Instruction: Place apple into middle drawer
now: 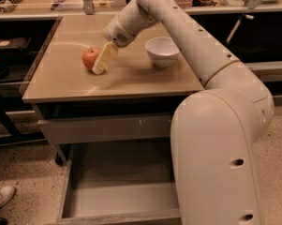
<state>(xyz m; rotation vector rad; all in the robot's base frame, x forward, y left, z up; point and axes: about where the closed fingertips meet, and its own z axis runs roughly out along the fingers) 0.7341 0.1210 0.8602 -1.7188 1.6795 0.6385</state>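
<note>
The red-orange apple (89, 57) sits on the tan tabletop (136, 81), left of centre. My gripper (101, 63) hangs from the arm that reaches in from the right and is down at the apple's right side, overlapping its edge. The middle drawer (117, 198) is pulled out below the table, its plain grey floor bare. My own arm housing hides the drawer's right part.
A white bowl (162, 50) stands on the table to the right of the apple. A closed grey drawer front with pale scratch marks (107, 128) lies just under the tabletop. My bulky arm housing (220, 158) stands at the right. A shoe (0, 198) is on the floor at the lower left.
</note>
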